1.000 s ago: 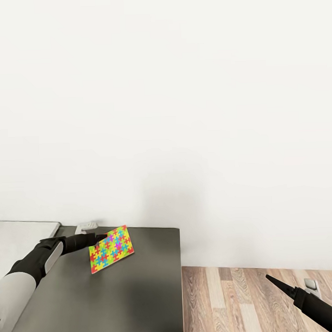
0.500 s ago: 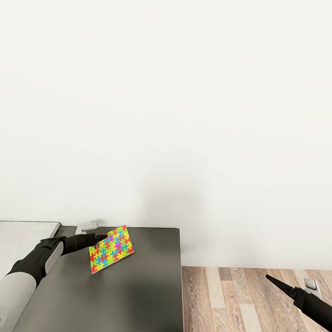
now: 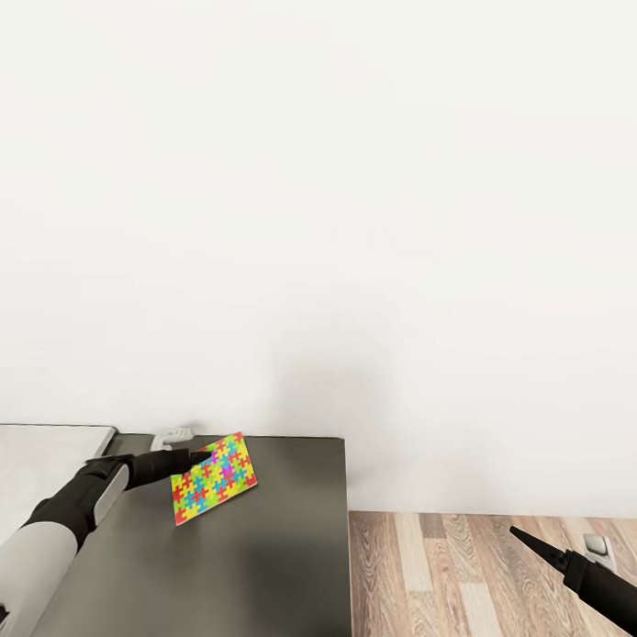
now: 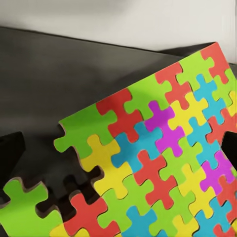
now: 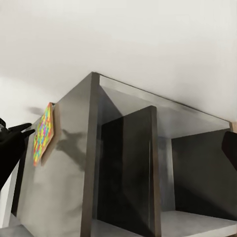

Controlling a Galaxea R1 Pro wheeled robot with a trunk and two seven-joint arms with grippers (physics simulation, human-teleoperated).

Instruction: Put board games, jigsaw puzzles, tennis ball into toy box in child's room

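On the dark cabinet top [image 3: 226,560] by the white wall [image 3: 352,216], the left gripper [image 3: 197,456] is open over the far-left part of a tilted jigsaw puzzle [image 3: 214,490], while the right gripper [image 3: 521,536] is hanging open well off beside it over the wood floor [image 3: 438,581].

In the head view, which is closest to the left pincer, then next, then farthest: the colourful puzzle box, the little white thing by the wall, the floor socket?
1. Colourful jigsaw puzzle box, at its tips.
2. Small white object, just behind, by the wall.
3. Grey floor socket, far right.
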